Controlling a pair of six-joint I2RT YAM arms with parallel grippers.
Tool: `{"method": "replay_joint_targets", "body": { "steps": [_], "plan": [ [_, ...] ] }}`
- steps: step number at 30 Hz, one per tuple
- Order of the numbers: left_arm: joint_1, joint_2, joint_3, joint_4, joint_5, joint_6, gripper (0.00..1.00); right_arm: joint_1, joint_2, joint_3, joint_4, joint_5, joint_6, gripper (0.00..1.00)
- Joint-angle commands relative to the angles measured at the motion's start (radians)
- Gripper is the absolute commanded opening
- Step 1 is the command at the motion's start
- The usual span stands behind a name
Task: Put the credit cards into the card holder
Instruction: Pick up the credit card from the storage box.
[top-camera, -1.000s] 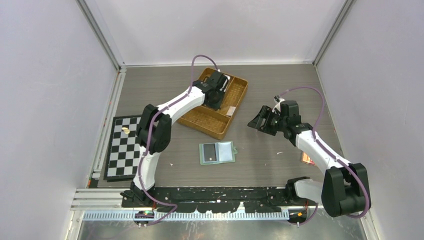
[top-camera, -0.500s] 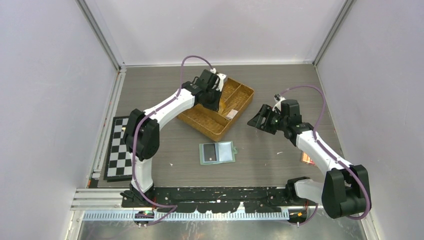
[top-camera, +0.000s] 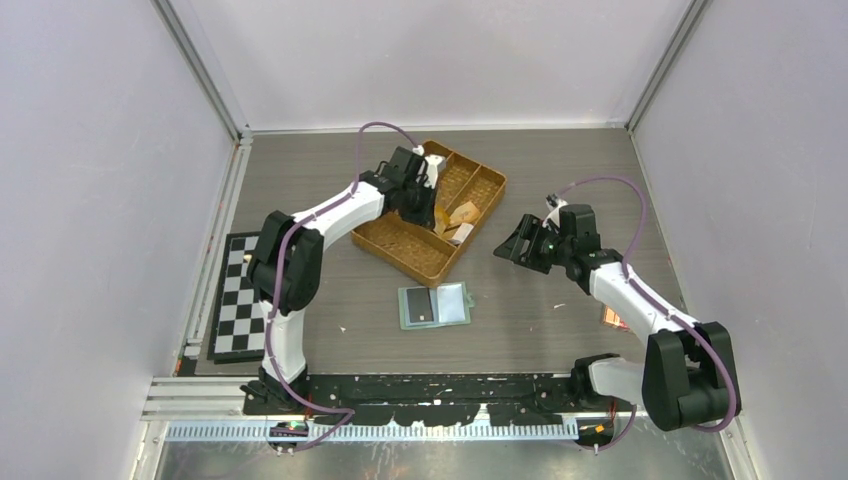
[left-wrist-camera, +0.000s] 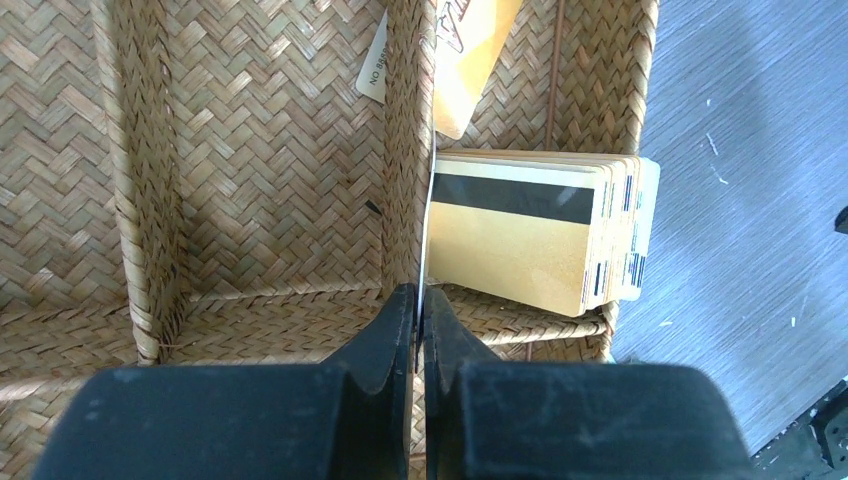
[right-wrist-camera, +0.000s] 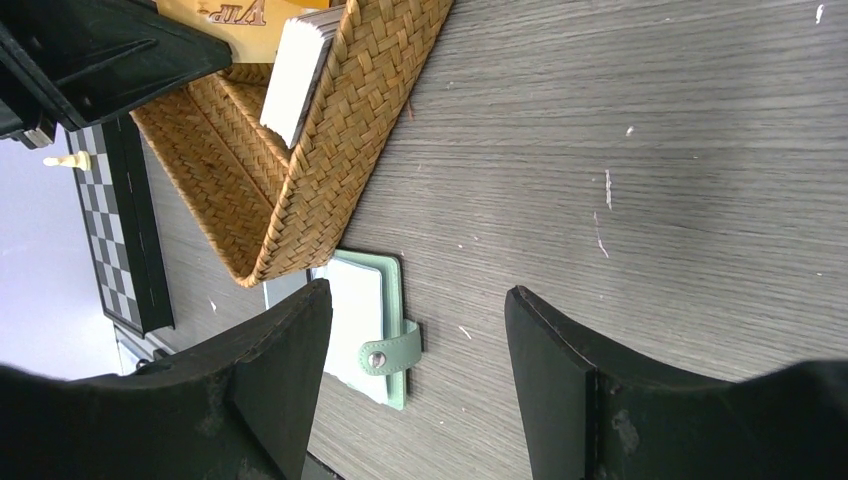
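Observation:
My left gripper (top-camera: 428, 200) (left-wrist-camera: 421, 298) hangs over the woven tray (top-camera: 405, 247), shut on a thin credit card (left-wrist-camera: 427, 220) that shows edge-on along a divider. A stack of gold credit cards (left-wrist-camera: 520, 240) with dark stripes leans in the compartment to its right, and another gold card (left-wrist-camera: 470, 50) lies beyond. The green card holder (top-camera: 435, 304) (right-wrist-camera: 375, 325) lies open on the table in front of the tray, with its snap tab to the right. My right gripper (top-camera: 515, 243) (right-wrist-camera: 418, 295) hovers open and empty to the right of the tray.
A chessboard (top-camera: 240, 300) with a small piece on it lies at the left edge of the table. A small orange item (top-camera: 612, 318) sits by the right arm. A white tag (left-wrist-camera: 372, 65) rests in the tray. Grey walls enclose the table.
The left gripper has shifted left and nearer inside the tray with the card; the tray has swung. The right gripper has barely moved.

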Motion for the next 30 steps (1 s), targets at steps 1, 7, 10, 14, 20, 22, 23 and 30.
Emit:
{"method": "replay_joint_targets", "body": {
  "steps": [1, 7, 10, 14, 20, 22, 23, 30],
  "plan": [
    [0.023, -0.03, -0.022, 0.122, 0.083, 0.007, 0.06, -0.003, 0.023, 0.023, 0.056, -0.022, -0.003, 0.69],
    [0.026, 0.032, 0.037, 0.045, 0.081, 0.004, 0.1, -0.003, 0.051, 0.023, 0.069, -0.037, -0.001, 0.68],
    [0.026, 0.046, 0.052, 0.024, 0.068, -0.002, 0.12, -0.004, 0.054, 0.018, 0.07, -0.042, -0.001, 0.67],
    [0.026, 0.046, 0.05, 0.032, 0.037, -0.016, 0.19, -0.003, 0.057, 0.016, 0.072, -0.047, -0.002, 0.67],
    [0.026, 0.047, 0.052, 0.038, 0.003, -0.036, 0.25, -0.003, 0.066, 0.017, 0.073, -0.064, -0.001, 0.66],
    [0.026, 0.042, 0.05, 0.041, -0.007, -0.041, 0.27, -0.003, 0.069, 0.017, 0.073, -0.07, -0.003, 0.66],
    [0.026, 0.041, 0.05, 0.045, -0.008, -0.043, 0.29, -0.003, 0.07, 0.015, 0.073, -0.072, -0.003, 0.66],
    [0.026, 0.032, 0.057, 0.056, -0.015, -0.048, 0.37, -0.003, 0.081, 0.015, 0.076, -0.088, -0.001, 0.65]
  ]
}}
